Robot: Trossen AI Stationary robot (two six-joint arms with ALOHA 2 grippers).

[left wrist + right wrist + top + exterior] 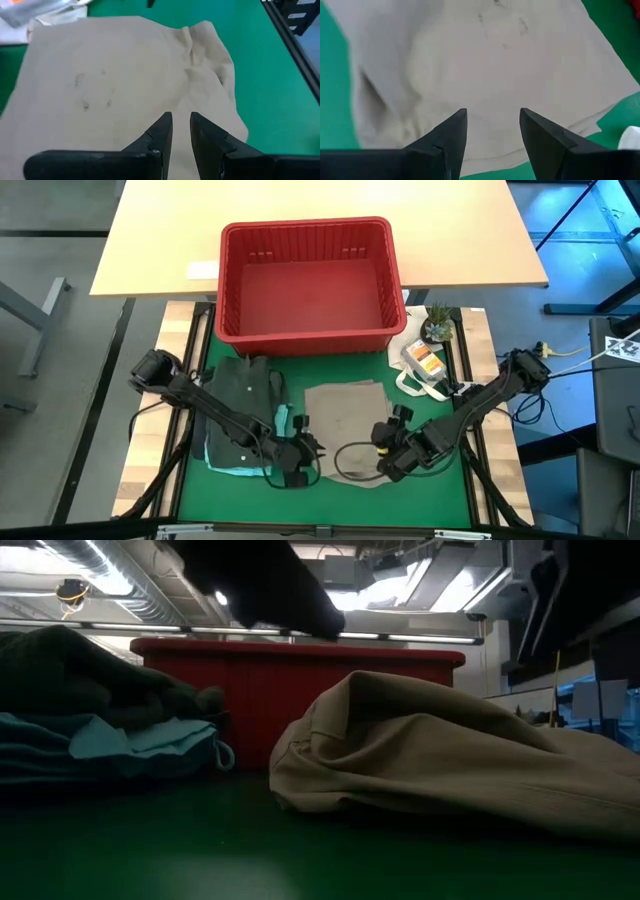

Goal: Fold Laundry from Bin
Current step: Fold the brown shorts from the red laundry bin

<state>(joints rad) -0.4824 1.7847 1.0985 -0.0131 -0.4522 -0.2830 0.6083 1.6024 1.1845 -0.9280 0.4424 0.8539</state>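
Both tools hover over the near edge of the beige-tan garment [345,425], which lies on the green tabletop [440,490]. The left tool [297,452] has a narrow gap and holds nothing; the right tool [385,452] stands wider, also empty. An uneven pinch could drag the cloth crooked. Beside the left tool sit a dark garment [240,385] and a teal one [235,465]. Beyond the right tool lies a white bag [422,365], and farther off the red bin [305,280].

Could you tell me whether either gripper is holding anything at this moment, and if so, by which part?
Nothing is held. Both the left gripper and the right gripper sit over the beige-tan garment with a gap between their fingers and no cloth between them.
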